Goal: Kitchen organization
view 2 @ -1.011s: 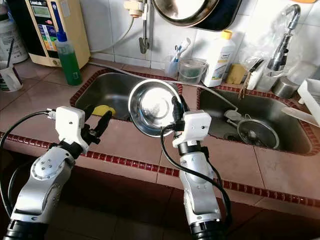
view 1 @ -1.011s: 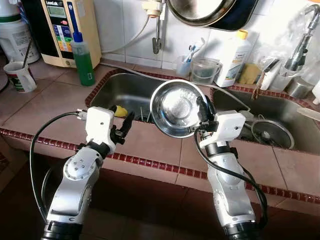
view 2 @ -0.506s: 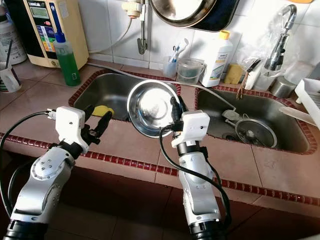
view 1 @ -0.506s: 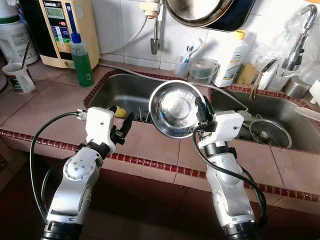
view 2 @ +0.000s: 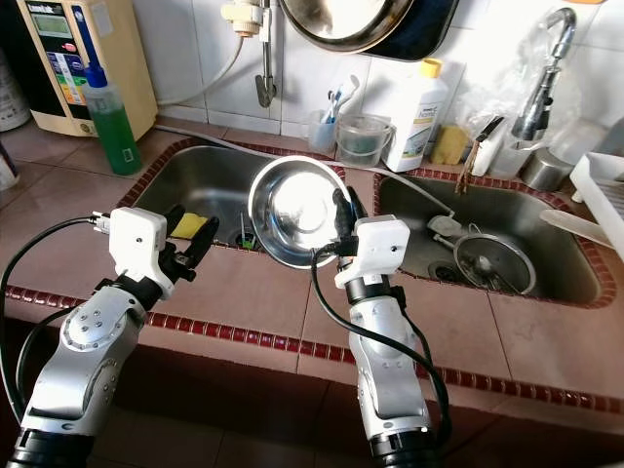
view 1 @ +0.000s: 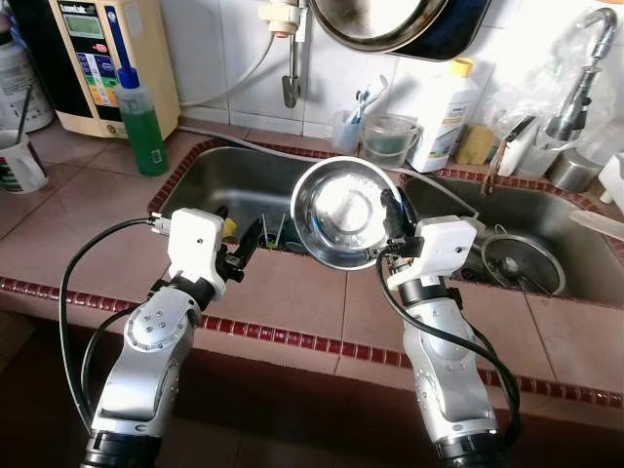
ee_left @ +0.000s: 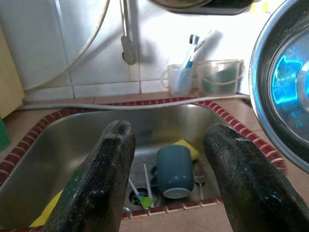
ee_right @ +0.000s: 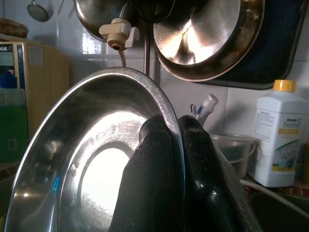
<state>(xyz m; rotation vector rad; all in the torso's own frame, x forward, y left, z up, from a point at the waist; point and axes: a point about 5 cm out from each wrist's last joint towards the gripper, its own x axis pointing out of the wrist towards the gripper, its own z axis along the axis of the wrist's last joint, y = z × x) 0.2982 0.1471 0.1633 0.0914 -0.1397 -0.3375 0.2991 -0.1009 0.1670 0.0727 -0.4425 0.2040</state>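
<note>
Tabletop (view 1: 88,210): brown tiled surface with a dark red tile edging; it carries two sunken steel sinks side by side.
Left sink (view 1: 219,175): steel basin directly ahead of the left arm; inside lie a blue mug (ee_left: 175,170) on its side near the drain, a yellow sponge (ee_left: 187,147) touching the mug, and a small green-tipped utensil (ee_left: 140,195) at the drain.
Right sink (view 2: 556,278): steel basin to the right of the held bowl; a round steel strainer (view 2: 495,262) sits in its bottom.
Hanging pan (ee_right: 210,36): large steel pan on the tiled wall above the sinks.
Water appliance (view 1: 93,54): cream unit standing at the far left against the wall; a green liquid bottle (view 1: 139,112) stands just beside it.
Steel bowl (view 1: 343,212): held in the air on edge, hollow side facing the robot, above the divide between the two sinks.
White detergent bottle (view 1: 445,115): yellow cap, upright behind the sinks; a clear cup (view 1: 387,138) and a toothbrush holder (view 1: 344,129) stand just beside it.
Right gripper (view 1: 394,210): at the bowl's right rim; fingers (ee_right: 154,183) pinched tight on the rim, one each side of it.
Left gripper (view 1: 244,244): hovers over the tabletop at the near edge of the left sink; fingers (ee_left: 104,179) spread wide, holding nothing.
</note>
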